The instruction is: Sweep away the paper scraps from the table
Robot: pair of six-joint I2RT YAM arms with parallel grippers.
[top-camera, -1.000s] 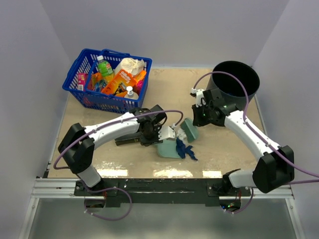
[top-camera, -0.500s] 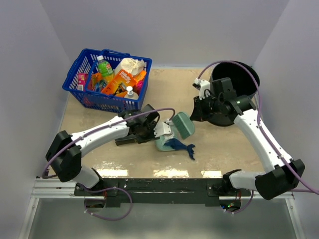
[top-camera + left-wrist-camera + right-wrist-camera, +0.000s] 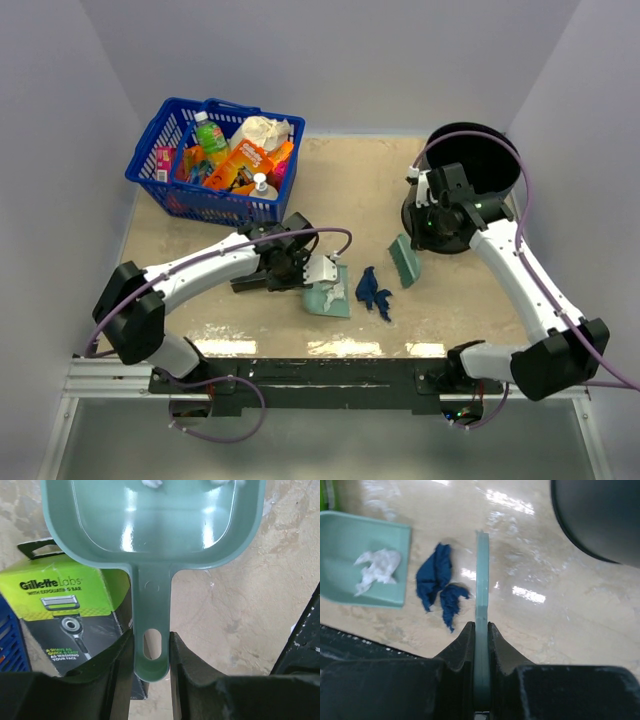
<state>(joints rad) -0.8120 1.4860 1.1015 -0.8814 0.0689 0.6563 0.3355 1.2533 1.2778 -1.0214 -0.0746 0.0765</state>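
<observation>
Three scraps of paper show. One white scrap [image 3: 377, 570] lies inside the green dustpan [image 3: 330, 298]. Two dark blue scraps lie on the bench [image 3: 340, 190], between the dustpan and the green brush [image 3: 405, 262]. They sit just beside the open edge of the dustpan and near the brush, but they touch neither.

The left end effector [image 3: 151, 650] grasps the dustpan by its handle, with one finger on each side of the hole at the handle's end. The dustpan lies on the bench. A green-and-black box [image 3: 60, 615] lies just beside the handle.

The right end effector [image 3: 481, 635] is clenched on the brush, which sticks out thin and straight in front of it. I cannot tell if the brush touches the bench. A black bin [image 3: 490, 150] stands at the far right of the bench, behind the right arm. A blue basket [image 3: 150, 150] full of things stands at the far left corner.
</observation>
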